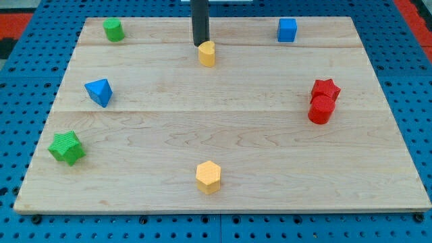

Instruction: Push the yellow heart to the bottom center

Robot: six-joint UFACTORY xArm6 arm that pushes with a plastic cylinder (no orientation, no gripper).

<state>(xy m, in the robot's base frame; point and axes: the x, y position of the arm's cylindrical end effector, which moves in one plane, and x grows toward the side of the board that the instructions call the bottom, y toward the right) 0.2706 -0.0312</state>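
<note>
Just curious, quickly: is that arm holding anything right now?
No hand: only a rod. My tip holds nothing; it sits just above the yellow heart, at the view's top.

We see a pale wooden board (223, 142) resting on a blue perforated table (20, 81). On the board lie a green block (113, 30) at the view's top left, a yellow heart (206, 53) at top centre, a blue cube (287, 30) at top right, a blue triangular block (99, 92) and a green star (67, 148) on the left, a red star (325, 90) touching a red cylinder (320, 111) on the right, and a yellow hexagon (208, 177) at bottom centre.
</note>
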